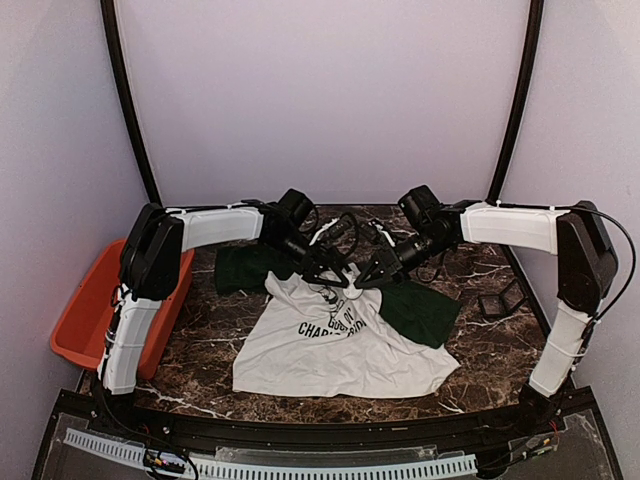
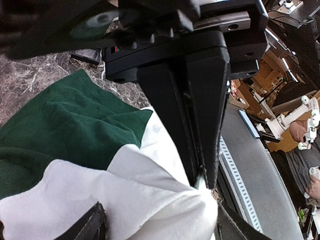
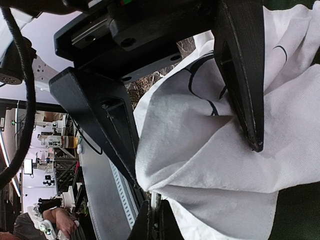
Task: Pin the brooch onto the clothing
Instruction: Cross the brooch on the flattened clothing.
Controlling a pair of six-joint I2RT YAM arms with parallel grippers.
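Two claws, left [image 1: 333, 277] and right [image 1: 362, 279], one T-shirt [image 1: 340, 345]

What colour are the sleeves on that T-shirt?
Dark green, against a white body. The sleeve shows best in the left wrist view.

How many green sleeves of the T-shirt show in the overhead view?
2: the left sleeve lies under the left arm, the right sleeve spreads right of the print. Parts of both sit hidden beneath the hands.

Both arms reached inward from the lower corners of the frame, wrists angled down, meeting near the centre. The left end effector [image 1: 333, 277] stood with fingers parted; the right end effector [image 1: 362, 280] was pressed closed, tips almost touching.
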